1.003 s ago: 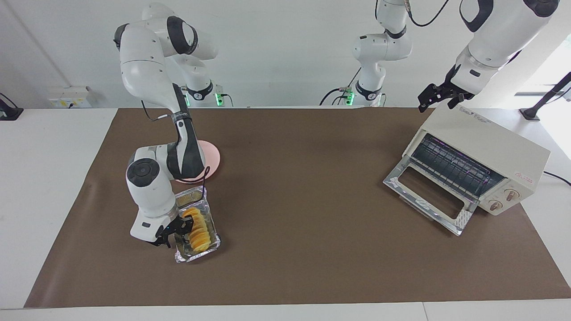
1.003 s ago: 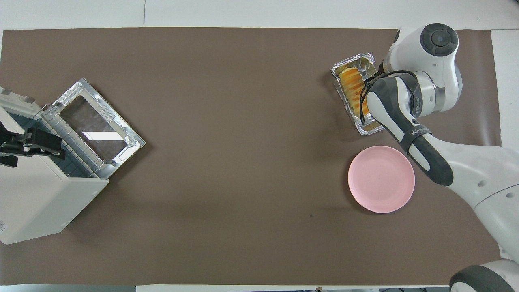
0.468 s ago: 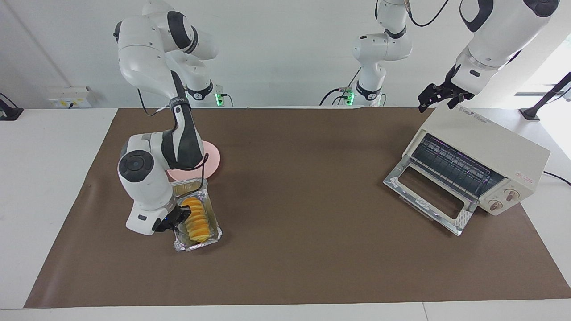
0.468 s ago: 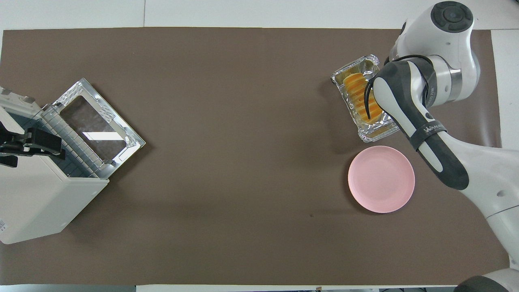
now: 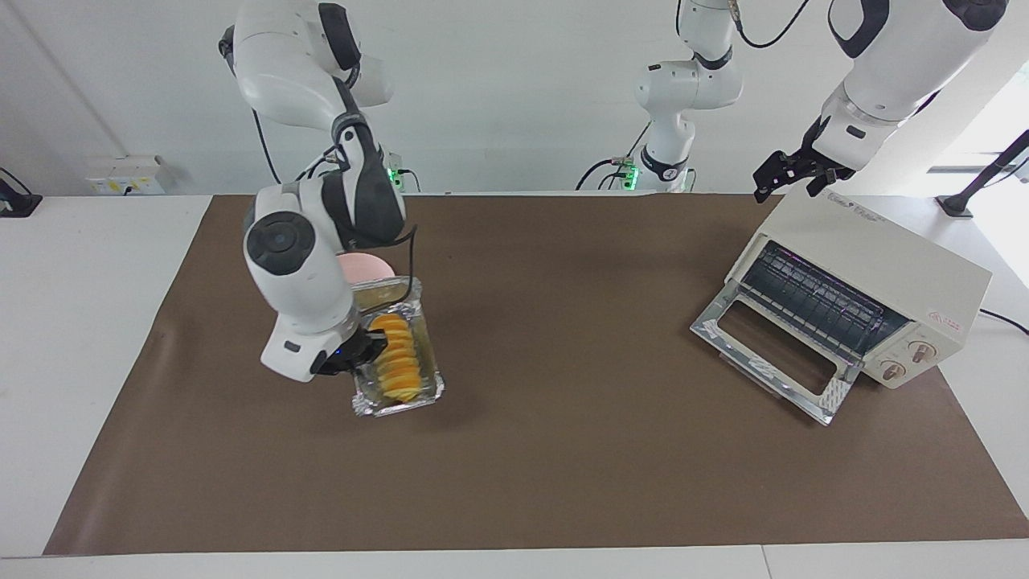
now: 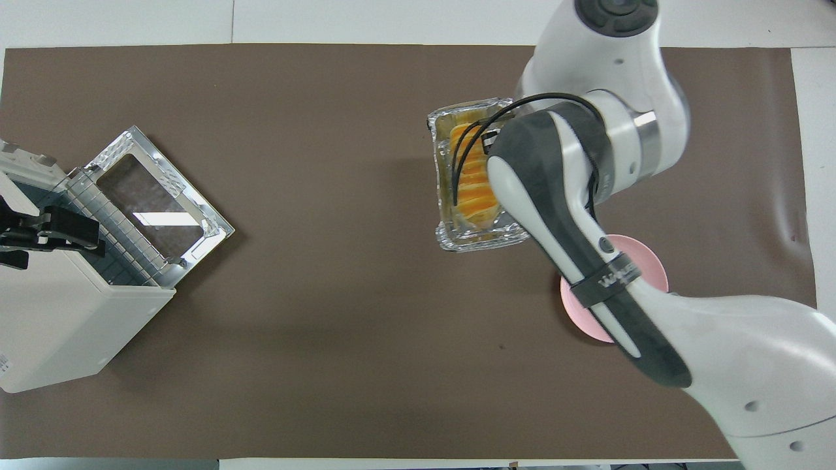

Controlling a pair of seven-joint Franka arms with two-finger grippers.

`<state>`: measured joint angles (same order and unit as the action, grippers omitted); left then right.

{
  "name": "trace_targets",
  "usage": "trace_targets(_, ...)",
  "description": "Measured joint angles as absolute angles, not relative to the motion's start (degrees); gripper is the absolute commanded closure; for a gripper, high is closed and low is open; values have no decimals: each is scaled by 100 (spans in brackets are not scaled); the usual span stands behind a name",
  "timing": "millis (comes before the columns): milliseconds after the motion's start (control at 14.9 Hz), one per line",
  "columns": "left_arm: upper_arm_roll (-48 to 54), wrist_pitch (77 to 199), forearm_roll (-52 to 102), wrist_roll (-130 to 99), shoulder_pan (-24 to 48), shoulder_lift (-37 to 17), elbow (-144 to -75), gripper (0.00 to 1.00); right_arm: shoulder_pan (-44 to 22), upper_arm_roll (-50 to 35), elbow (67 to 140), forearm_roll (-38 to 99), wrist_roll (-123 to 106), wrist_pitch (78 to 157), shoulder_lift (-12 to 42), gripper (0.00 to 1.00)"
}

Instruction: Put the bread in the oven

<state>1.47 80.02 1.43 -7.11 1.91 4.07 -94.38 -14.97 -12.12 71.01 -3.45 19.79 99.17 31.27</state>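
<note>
Right gripper (image 5: 359, 351) is up in the air over the brown mat (image 5: 563, 450), toward the right arm's end of the surface. Its fingers are clenched on the long side wall of the crinkled silver foil tray (image 5: 424, 392), on the edge facing the right arm's end. The tray hangs lifted off the mat with a shadow under it.

The small golden-yellow ridged bread loaf (image 5: 393, 357) lies inside the tray, lengthwise along it. It sits just beside the fingers, on the inner side of the gripped wall. The grip is on the foil; whether a fingertip also touches the bread can't be told. In the overhead view the wrist covers the grip point, so only the tray (image 6: 450, 238) and most of the bread (image 6: 475, 186) show past the arm.

The round pink plate (image 5: 366, 264) rests on the mat nearer to the robots than the tray, partly hidden by the right arm.

The boxy cream-white toaster oven (image 5: 884, 265) stands at the left arm's end of the surface. Its glass drop-down door (image 5: 772, 350) is folded down open and the wire rack (image 5: 812, 299) is visible inside. It is well apart from the tray.

Left gripper (image 5: 792, 173) waits over the oven's top corner nearest the robots, fingers spread and holding nothing.
</note>
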Motion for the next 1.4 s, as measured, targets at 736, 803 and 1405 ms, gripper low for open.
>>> trace_targets(736, 147, 8002, 143, -711, 191, 407, -9438, 0, -2534, -1190, 9498, -344, 3252, 12891, 3098, 21)
trace_targets(803, 147, 8002, 143, -711, 191, 407, -9438, 0, -2532, -1183, 9551, -344, 3252, 12916, 3070, 0)
trace_targets(1405, 147, 8002, 143, -711, 191, 407, -9438, 0, -1968, -990, 9439, -351, 2843, 11729, 2079, 0)
